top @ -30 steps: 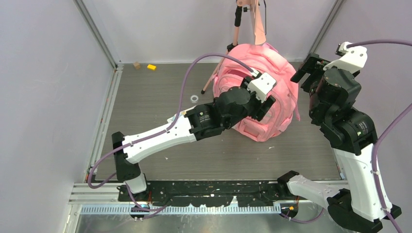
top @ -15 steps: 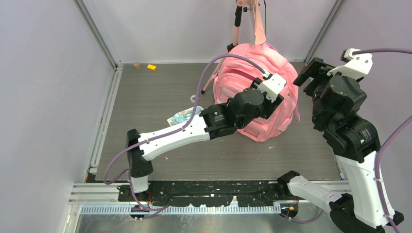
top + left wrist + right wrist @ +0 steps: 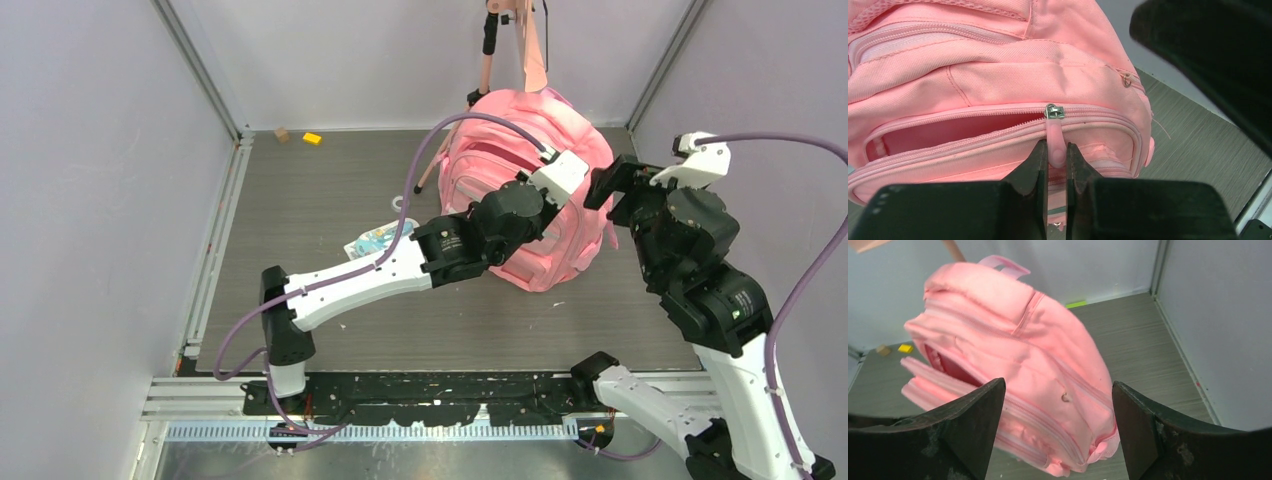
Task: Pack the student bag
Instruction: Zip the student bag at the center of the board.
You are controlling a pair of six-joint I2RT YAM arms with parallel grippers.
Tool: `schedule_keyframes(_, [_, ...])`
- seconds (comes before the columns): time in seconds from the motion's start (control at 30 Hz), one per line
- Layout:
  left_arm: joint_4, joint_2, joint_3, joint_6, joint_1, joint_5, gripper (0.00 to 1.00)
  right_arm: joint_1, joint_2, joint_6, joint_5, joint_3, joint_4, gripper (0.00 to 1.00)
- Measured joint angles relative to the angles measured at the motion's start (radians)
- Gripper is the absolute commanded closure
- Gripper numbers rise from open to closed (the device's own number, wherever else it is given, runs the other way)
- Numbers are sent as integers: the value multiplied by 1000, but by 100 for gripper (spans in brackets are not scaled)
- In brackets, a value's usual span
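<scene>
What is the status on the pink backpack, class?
Left claw shut on the zip pull of the student bag. Front pocket partly unzipped. Right claw open beside the bag. Nothing in the way.

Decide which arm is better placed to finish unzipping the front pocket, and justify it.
Left. The left gripper already pinches the zip pull on the student bag; the right gripper hangs open beside it.

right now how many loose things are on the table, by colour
pink: 1, the backpack
yellow: 1, a small block
tan: 1, a small block
white: 1, a small ring
blue and white: 1, a flat packet
lime green: 1, an item behind the backpack
total: 6
</scene>
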Motion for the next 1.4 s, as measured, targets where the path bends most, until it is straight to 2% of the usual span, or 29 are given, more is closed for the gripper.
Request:
schedule_keyframes(0.13, [-17, -5, 0, -16, 18, 26, 100, 0, -62, -25, -117, -83, 29, 16])
schedule_keyframes(0.23, [-54, -21, 2, -60, 49, 97, 100, 0, -121, -52, -208, -151, 64, 16])
schedule_keyframes(0.47, [-115, -73, -7, -115, 131, 209, 100, 0, -182, -94, -334, -259, 138, 18])
schedule_keyframes(0.93, [-163, -182, -107, -154, 338, 375, 100, -3, -8, -171, -464, -276, 216, 22])
schedule_keyframes(1.2, [-151, -250, -221, -191, 475, 454, 100, -5, 36, -187, -445, -241, 209, 22])
schedule_keyframes(1.4, [-139, -261, -269, -231, 555, 565, 100, -5, 43, -194, -417, -239, 209, 22])
